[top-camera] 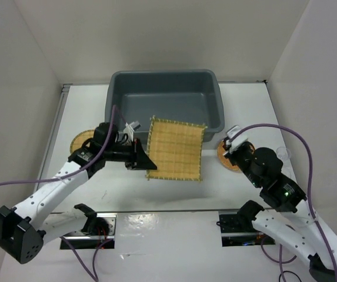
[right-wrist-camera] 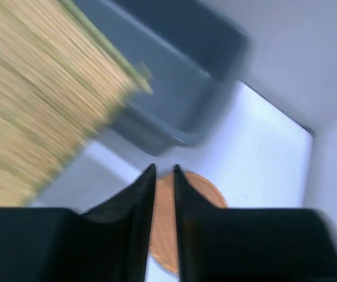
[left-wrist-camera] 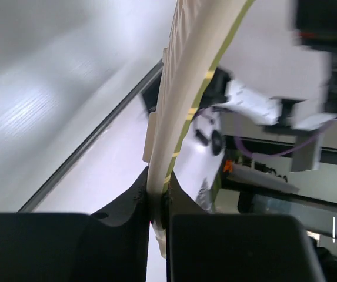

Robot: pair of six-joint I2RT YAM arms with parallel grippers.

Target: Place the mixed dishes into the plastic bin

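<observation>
My left gripper [top-camera: 142,158] [left-wrist-camera: 159,202] is shut on the left edge of the square yellow woven mat [top-camera: 174,151] [left-wrist-camera: 180,106]. The mat hangs in front of the dark grey plastic bin [top-camera: 162,73], its far edge over the bin's near rim. High above the round tan-orange disc [top-camera: 226,160] [right-wrist-camera: 163,223] on the table hovers my right gripper [top-camera: 234,147] [right-wrist-camera: 163,170]. Its jaws stand a narrow gap apart with nothing between them. A second disc [top-camera: 81,141] lies partly under the left arm. The clear glass cup [top-camera: 283,154] stands at the right.
White walls close in the table on the left, back and right. The bin [right-wrist-camera: 174,76] sits against the back wall, and the raised mat [right-wrist-camera: 33,106] fills the left of the right wrist view. Both arm bases are at the near edge.
</observation>
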